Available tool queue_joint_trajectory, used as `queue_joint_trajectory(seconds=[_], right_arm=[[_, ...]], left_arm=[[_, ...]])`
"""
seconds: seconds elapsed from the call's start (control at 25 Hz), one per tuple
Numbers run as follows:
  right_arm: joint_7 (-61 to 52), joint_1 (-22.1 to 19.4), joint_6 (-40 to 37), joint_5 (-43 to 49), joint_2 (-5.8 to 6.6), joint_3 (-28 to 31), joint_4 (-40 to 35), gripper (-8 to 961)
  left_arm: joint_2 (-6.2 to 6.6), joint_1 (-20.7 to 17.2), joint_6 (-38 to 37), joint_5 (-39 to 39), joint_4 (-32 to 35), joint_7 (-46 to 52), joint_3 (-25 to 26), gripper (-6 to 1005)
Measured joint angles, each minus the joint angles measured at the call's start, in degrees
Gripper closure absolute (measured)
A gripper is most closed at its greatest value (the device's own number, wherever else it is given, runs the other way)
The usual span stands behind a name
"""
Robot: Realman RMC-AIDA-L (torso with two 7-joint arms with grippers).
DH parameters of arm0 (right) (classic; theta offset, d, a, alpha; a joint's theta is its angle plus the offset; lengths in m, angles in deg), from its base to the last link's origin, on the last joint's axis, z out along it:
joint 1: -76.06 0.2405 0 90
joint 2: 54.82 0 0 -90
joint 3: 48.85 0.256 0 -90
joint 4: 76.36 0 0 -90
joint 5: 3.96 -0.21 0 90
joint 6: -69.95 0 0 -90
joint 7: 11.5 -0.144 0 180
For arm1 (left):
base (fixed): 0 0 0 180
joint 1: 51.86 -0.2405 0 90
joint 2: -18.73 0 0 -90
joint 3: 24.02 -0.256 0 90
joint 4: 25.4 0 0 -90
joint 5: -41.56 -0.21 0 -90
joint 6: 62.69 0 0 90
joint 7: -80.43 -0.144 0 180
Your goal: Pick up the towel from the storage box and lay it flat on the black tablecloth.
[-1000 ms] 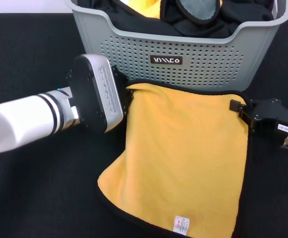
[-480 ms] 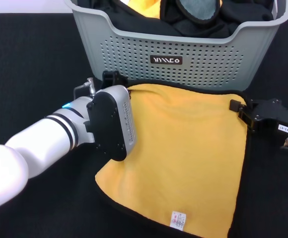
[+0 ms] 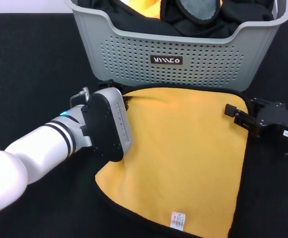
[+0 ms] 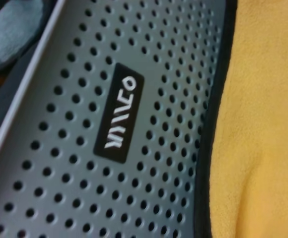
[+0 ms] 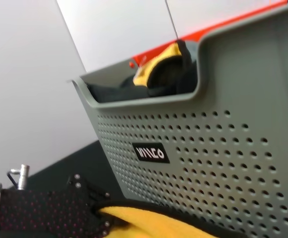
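**Towel spread on cloth, both grippers at its far corners**

Nearest me, the towel lies orange-yellow face up on the black tablecloth, black edging showing round it. One small white label sits at its near edge; I can see red print on it but cannot read it. The near-left edge curves inward rather than running straight.

My left gripper is at the towel's far-left corner, wrist housing lying over the left edge. Its fingers are pinched shut. My right gripper is at the far-right corner, black fingers at the edging; it is opening. A white tag on that arm carries characters too small to read.

Open black cloth runs wide to the left of the towel; less shows to the right.

Farthest, one storage box, grey and perforated, stands just beyond the towel's far edge. Its black label reads roughly "VIVICO" in white. Inside are dark cloths and a patch of yellow.
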Motion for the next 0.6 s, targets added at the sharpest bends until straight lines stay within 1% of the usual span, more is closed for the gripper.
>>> queue_joint_trajectory(seconds=[0.12,0.24,0.32,0.44,0.52,0.6], right_arm=[[1.0,-0.9,2.6,-0.2,0.05,1.5,-0.2,587],[1.5,-2.2,5.2,-0.3,0.11,3.5,-0.4,503],[1.6,-3.3,7.3,-0.3,0.28,5.0,-0.4,447],[3.0,-4.5,10.7,-0.4,0.47,7.2,-0.8,402],[3.9,-5.0,13.0,-0.4,0.48,8.1,-1.0,372],[4.3,-5.2,14.2,-0.4,0.49,8.4,-1.0,373]], left_arm=[[-0.03,-0.4,0.5,1.3,0.3,1.8,0.5,890],[0.10,-0.4,0.4,4.5,1.0,3.1,1.6,875],[0.22,-0.5,-0.1,6.0,1.6,3.3,2.1,795],[0.28,-1.9,-1.1,6.8,3.2,3.3,2.1,676],[0.30,-4.0,-3.2,7.0,5.6,3.3,2.6,596],[0.32,-7.0,-7.6,7.0,8.9,3.6,4.5,516]])
